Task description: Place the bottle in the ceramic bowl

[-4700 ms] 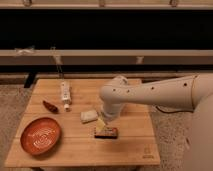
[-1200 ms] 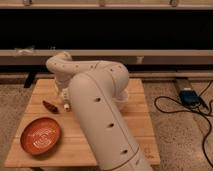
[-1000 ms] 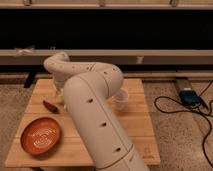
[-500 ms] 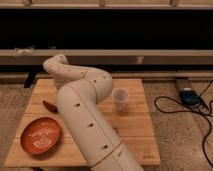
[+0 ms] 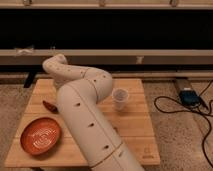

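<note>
Mostly, the view is filled by the white arm (image 5: 87, 120), which rises from the bottom centre of the frame, thickens at a big joint in the middle and bends to a rounded end at the upper left. The hand is not shown: it is hidden behind the arm itself, so whether it is open or closed, or has hold of anything, cannot be told. The bottle cannot be made out either; where it lies cannot be told.

The orange-red bowl (image 5: 41, 136) with white spiral lines is set at the lower left of the wooden tabletop (image 5: 135, 135), and its inside is seen bare. A small dark red object (image 5: 49, 106) lies just above the bowl, at the arm's left edge. A clear cup (image 5: 120, 97) stands upright to the right of the arm, near the middle of the frame. On the floor at the right, a dark box (image 5: 189, 96) with black cables is seen.
</note>
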`<action>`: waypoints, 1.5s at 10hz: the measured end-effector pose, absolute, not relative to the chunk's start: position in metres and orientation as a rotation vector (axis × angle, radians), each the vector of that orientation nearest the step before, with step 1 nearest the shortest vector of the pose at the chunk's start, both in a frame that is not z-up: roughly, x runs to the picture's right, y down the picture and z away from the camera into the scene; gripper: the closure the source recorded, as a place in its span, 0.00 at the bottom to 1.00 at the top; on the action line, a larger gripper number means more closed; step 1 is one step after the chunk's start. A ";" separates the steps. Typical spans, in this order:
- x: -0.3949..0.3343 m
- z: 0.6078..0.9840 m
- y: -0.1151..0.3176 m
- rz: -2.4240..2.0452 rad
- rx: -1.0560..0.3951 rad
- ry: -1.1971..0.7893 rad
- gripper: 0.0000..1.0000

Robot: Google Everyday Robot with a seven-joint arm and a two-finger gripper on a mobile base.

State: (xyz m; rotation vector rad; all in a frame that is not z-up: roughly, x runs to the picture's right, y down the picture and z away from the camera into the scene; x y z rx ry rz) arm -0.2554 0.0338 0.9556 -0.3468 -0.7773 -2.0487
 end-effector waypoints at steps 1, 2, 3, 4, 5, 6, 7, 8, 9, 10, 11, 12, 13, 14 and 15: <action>-0.246 0.946 0.036 -2.055 -0.336 -0.786 0.46; -0.231 0.937 0.042 -2.063 -0.328 -0.795 0.56; -0.219 0.928 0.049 -2.071 -0.318 -0.805 0.66; -0.206 0.917 0.054 -2.078 -0.302 -0.809 0.78; -0.199 0.913 0.055 -2.085 -0.295 -0.805 0.86; -0.197 0.908 0.056 -2.092 -0.283 -0.807 0.95; -0.200 0.899 0.059 -2.103 -0.262 -0.814 1.00; -0.197 0.893 0.058 -2.113 -0.251 -0.809 1.00; -0.193 0.884 0.055 -2.124 -0.235 -0.807 1.00; -0.191 0.868 0.054 -2.146 -0.214 -0.810 1.00; -0.192 0.850 0.057 -2.178 -0.191 -0.822 1.00; -0.193 0.835 0.064 -2.208 -0.172 -0.836 1.00; -0.193 0.814 0.075 -2.254 -0.146 -0.855 1.00; -0.193 0.796 0.086 -2.295 -0.125 -0.872 1.00; -0.196 0.779 0.098 -2.334 -0.107 -0.891 1.00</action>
